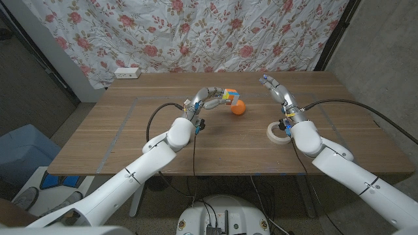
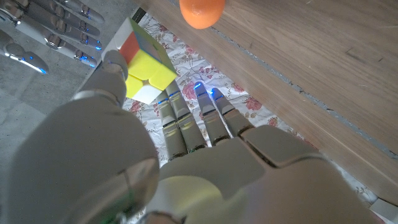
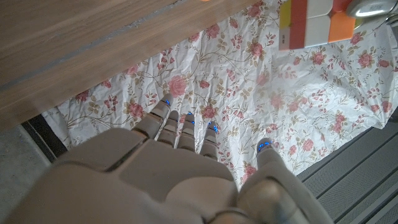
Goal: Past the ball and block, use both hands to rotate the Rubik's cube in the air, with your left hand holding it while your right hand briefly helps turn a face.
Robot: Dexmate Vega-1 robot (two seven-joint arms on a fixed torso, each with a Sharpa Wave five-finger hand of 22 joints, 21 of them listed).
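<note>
My left hand (image 1: 208, 99) holds the Rubik's cube (image 1: 228, 96) in the air above the far middle of the table. In the left wrist view the cube (image 2: 146, 65) sits between the thumb and the fingers of that hand (image 2: 186, 155). An orange ball (image 1: 238, 108) lies on the table just under and beside the cube, and it also appears in the left wrist view (image 2: 202, 11). My right hand (image 1: 277, 91) hovers to the right of the cube, apart from it, fingers spread and holding nothing. The right wrist view has the cube (image 3: 311, 22) beyond this hand (image 3: 174, 174).
A white tape roll (image 1: 279, 132) lies on the table (image 1: 130, 143) near my right forearm. A white power strip (image 1: 127, 73) sits at the far left edge. A floral cloth (image 1: 215, 32) hangs behind the table. A blue seat (image 1: 19, 156) stands off the left side.
</note>
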